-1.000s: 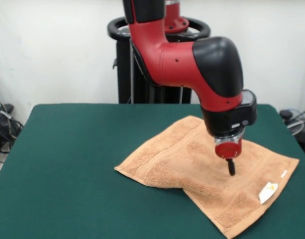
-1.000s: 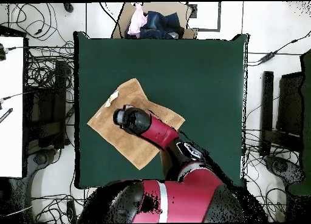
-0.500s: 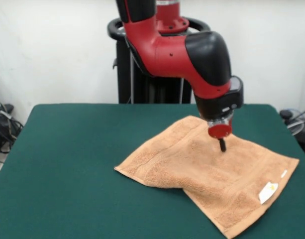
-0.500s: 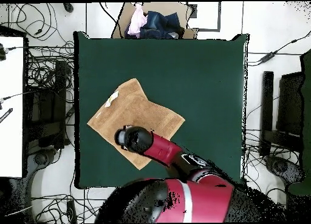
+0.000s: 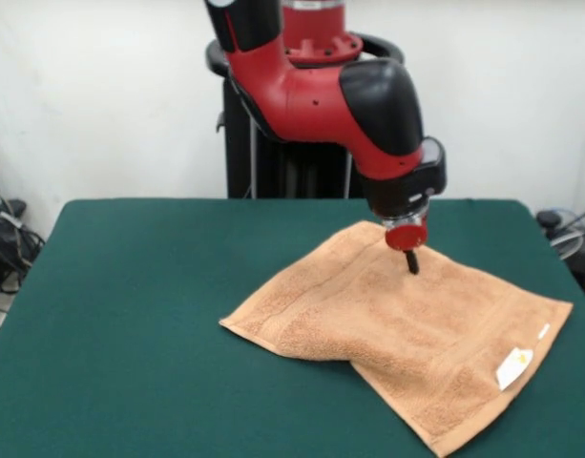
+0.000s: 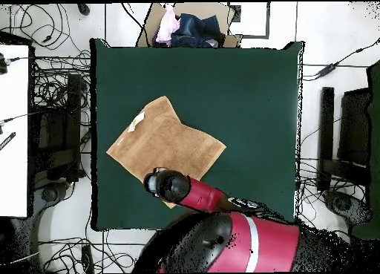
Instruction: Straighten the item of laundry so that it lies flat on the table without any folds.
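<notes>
On the broad dark green felt counter (image 5: 130, 315), the peach-orange terry towel (image 5: 387, 329) is lying soft and light, its near left edge rucked inward. That fold's edge is looking graspable. The hand (image 5: 411, 264) is hovering, grip unclear.

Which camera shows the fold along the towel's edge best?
The front view: the towel shows a raised, doubled-over ridge along its near left edge, standing above the table. The overhead view shows the towel's whole outline and white label, but the fold reads flat and the arm covers one corner.
</notes>
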Motion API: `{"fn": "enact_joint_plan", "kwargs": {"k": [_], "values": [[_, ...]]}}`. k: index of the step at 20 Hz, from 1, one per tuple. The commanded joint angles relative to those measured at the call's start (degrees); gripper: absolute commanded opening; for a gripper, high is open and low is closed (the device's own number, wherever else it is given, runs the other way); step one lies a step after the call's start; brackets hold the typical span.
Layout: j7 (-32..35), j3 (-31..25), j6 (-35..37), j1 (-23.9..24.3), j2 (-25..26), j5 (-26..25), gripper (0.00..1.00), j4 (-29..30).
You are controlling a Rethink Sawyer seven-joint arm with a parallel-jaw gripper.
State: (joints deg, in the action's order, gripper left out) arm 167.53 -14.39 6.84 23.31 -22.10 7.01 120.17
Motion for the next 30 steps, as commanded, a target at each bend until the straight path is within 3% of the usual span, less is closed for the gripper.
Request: {"fn": "enact_joint_plan", "kwargs": {"k": [1,5,10,13,22,30], "values": [[3.95,-4.16,-11.77,0.52,8.11,-4.55,1.0,0.48],[5.92,-4.52,-13.57,-0.3,7.22,-5.12,1.0,2.41],[5.33,-4.43,-14.75,2.3,6.37,-6.85,1.0,5.33],[4.61,-4.91,-12.09,4.45,3.41,-6.77,1.0,7.41],[0.55,-3.52,-12.21,12.43,9.22,-12.0,1.0,6.32],[2.83,-4.88,-12.02,13.21,8.58,-13.63,1.0,8.33]]}}
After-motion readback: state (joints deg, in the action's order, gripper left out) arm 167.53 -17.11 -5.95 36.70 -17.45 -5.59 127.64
